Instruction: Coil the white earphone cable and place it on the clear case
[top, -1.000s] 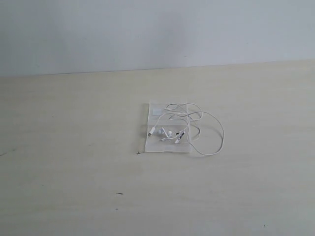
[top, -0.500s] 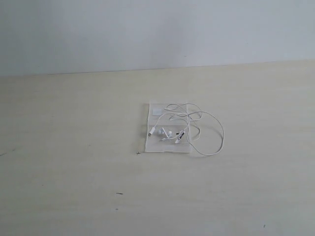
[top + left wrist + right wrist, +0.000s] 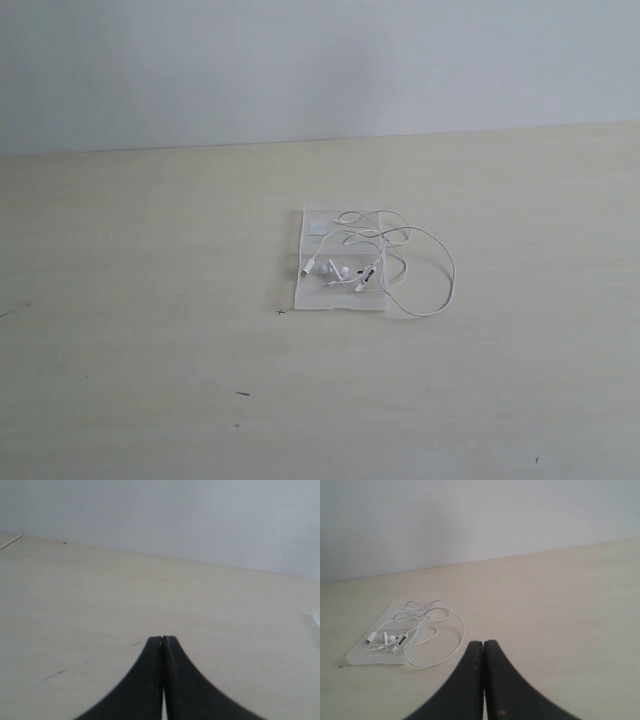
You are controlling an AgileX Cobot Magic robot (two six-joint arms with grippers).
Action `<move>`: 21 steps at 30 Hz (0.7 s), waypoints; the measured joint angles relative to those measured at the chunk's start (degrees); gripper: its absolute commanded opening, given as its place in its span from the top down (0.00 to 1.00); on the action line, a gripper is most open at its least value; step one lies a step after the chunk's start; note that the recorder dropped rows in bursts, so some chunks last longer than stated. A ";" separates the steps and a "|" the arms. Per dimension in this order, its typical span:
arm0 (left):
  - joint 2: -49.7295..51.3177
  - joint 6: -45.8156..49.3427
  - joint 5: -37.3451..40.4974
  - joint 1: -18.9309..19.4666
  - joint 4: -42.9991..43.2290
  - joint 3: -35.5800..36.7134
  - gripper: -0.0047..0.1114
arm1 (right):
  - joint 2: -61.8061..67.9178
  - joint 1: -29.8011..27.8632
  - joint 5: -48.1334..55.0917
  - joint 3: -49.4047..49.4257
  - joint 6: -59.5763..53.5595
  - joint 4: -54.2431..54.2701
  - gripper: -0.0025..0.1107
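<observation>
The clear case [image 3: 310,290] [image 3: 365,654] lies flat mid-table with a small white label near its far edge. The white earphone cable [image 3: 452,275] [image 3: 462,630] rests loosely looped on it, with earbuds, remote and plug on the case and one wide loop spilling off onto the table at the case's right in the exterior view. Neither arm appears in the exterior view. My left gripper [image 3: 163,638] is shut and empty over bare table, with only a corner of something pale at that view's edge. My right gripper [image 3: 483,642] is shut and empty, short of the cable's outer loop.
The pale wooden table [image 3: 150,300] bears a few small dark marks [image 3: 243,394]. A plain grey wall [image 3: 300,60] stands behind the table's far edge.
</observation>
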 measured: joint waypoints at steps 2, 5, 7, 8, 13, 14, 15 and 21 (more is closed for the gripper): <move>-0.47 1.66 2.26 0.00 0.00 0.00 0.96 | 0.00 0.00 0.00 0.00 0.00 0.00 0.98; -0.73 4.12 4.04 -1.02 0.00 0.00 0.96 | 0.00 0.00 0.00 0.00 0.00 0.00 0.98; -0.73 4.83 4.47 -2.52 0.00 0.00 0.96 | 0.00 0.00 0.00 0.00 0.00 0.00 0.98; -0.73 4.98 4.58 -3.05 0.00 0.00 0.96 | 0.00 0.00 0.00 0.00 0.00 0.00 0.98; -0.73 5.23 4.83 -3.93 0.00 0.00 0.96 | 0.00 0.00 0.00 0.00 0.00 0.00 0.98; -0.73 5.23 4.83 -3.93 0.00 0.00 0.96 | 0.00 0.00 0.00 0.00 0.00 0.00 0.98; -0.73 5.23 4.83 -3.93 0.00 0.00 0.96 | 0.00 0.00 0.00 0.00 0.00 0.00 0.98; -0.73 5.36 4.83 -3.93 0.00 0.00 0.96 | 0.00 0.00 0.00 0.00 0.00 0.00 0.98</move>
